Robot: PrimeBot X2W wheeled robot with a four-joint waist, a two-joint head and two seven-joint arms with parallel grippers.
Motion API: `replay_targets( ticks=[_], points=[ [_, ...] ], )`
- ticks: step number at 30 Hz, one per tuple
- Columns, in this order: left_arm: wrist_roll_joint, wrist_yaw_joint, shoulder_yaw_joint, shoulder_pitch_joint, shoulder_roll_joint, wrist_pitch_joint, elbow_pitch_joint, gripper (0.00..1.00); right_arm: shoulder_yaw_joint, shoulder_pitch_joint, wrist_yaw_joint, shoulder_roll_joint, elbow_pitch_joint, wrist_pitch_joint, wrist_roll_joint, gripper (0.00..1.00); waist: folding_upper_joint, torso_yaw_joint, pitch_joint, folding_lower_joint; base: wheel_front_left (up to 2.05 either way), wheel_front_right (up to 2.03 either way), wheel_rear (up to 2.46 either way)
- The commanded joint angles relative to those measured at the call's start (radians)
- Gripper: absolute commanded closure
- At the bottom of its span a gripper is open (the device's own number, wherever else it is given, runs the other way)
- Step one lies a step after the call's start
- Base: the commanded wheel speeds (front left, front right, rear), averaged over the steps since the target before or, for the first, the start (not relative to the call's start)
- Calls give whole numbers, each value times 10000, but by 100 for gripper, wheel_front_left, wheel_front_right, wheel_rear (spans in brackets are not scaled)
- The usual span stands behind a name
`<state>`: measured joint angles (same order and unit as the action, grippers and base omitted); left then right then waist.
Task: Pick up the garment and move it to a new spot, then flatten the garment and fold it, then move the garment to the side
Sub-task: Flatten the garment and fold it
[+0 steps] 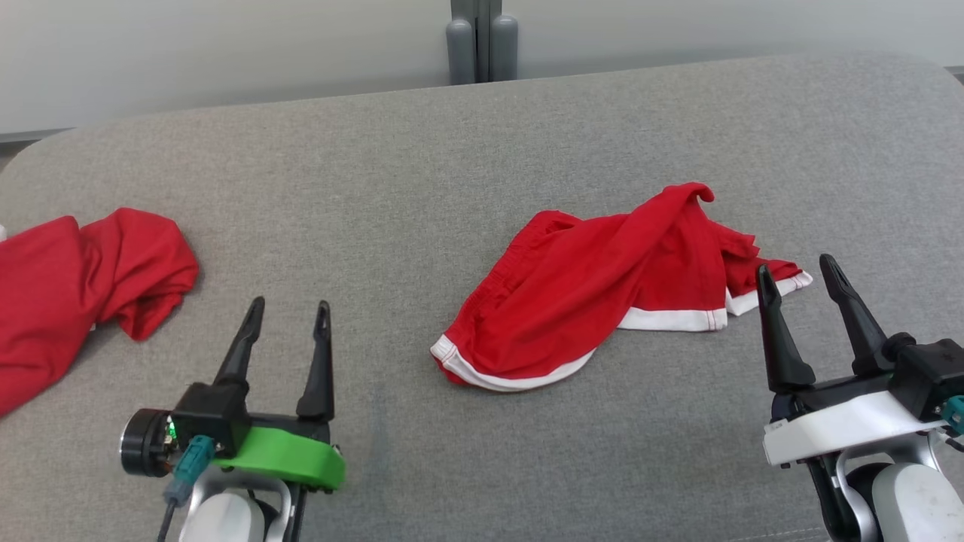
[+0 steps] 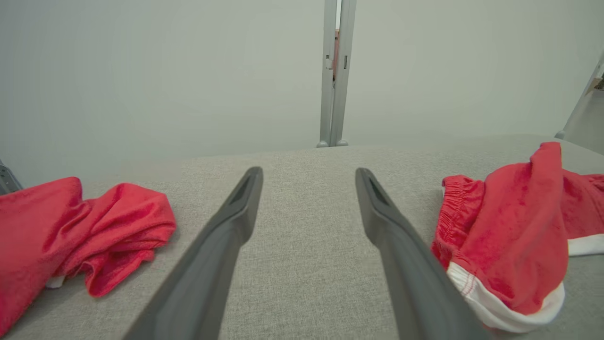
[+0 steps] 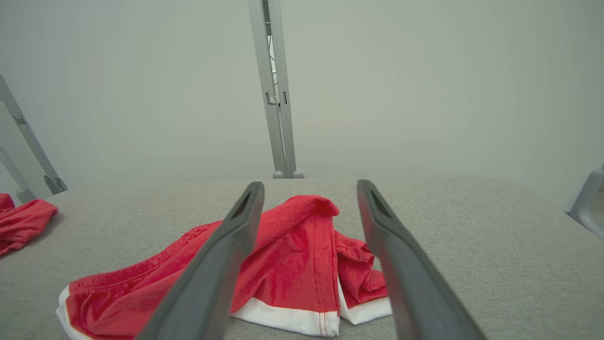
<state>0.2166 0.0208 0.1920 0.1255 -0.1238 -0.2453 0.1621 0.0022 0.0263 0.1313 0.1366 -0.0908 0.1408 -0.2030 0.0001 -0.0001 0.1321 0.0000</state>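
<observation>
The head view takes in the whole grey worktop point(image 1: 392, 165) at once: the left end effector point(image 1: 291, 303) at 7 o'clock and the right end effector point(image 1: 796, 265) at 4 o'clock, both with fingers spread wide and holding nothing. The red shorts point(image 1: 602, 293) with white hems lie crumpled just right of the middle, and a second heap of red cloth point(image 1: 75, 293) lies at 9 o'clock by the edge. A grey post point(image 1: 482, 38) stands behind the far edge at 12 o'clock. The left wrist view adds the gathered waistband of the shorts, at 3 o'clock of its own fingers, with the red cloth at 9 o'clock and bare worktop between the fingers. The right wrist view gives the closest look: a raised fold of the shorts stands up between its two fingers, with the white hem lying nearest the camera. From the right end effector the shorts spread toward 10 o'clock. In the head view its left fingertip overlaps the white hem corner, though contact cannot be told. From the left end effector the shorts lie well apart, toward 2 o'clock.
</observation>
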Motion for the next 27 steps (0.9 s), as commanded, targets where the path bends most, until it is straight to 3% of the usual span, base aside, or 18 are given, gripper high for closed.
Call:
replay_targets(
  ticks=[1, 8, 17, 18, 19, 20, 27],
  points=[
    [-40, 150, 162, 150, 5, 99, -93, 0, 17, 25, -10, -7, -13, -27, -41, 0, -1, 0, 79, 0, 0, 0, 0],
    [417, 842, 1561, 689, 305, 1554, 444, 0, 290, 141, -10, -86, 182, -3, -145, 0, -1, -196, 402, 0, 0, 0, 0],
    [1296, 1027, 2143, 1115, 365, 2902, 1668, 1, 586, 274, -10, -105, 651, 175, -276, 0, -1, -647, 621, 0, 0, 0, 0],
    [1316, 1019, 2135, 1191, 343, 2885, 1737, 55, 577, 287, -10, -89, 696, 183, -280, 0, -1, -684, 647, 0, 0, 0, 0],
    [1361, 1025, 2129, 1228, 334, 2862, 1787, 85, 558, 298, -10, -79, 737, 201, -293, 0, -1, -709, 668, 0, 0, 0, 0],
    [1425, 1032, 2126, 1255, 321, 2828, 1844, 100, 510, 312, -10, -64, 802, 201, -290, 0, -1, -734, 694, 0, 0, 0, 0],
    [1458, 1048, 2165, 1512, 220, 2640, 1846, 100, 392, 522, -10, 221, 1673, 182, -424, 0, -1, -677, 982, 0, 0, 0, 0]
  ],
)
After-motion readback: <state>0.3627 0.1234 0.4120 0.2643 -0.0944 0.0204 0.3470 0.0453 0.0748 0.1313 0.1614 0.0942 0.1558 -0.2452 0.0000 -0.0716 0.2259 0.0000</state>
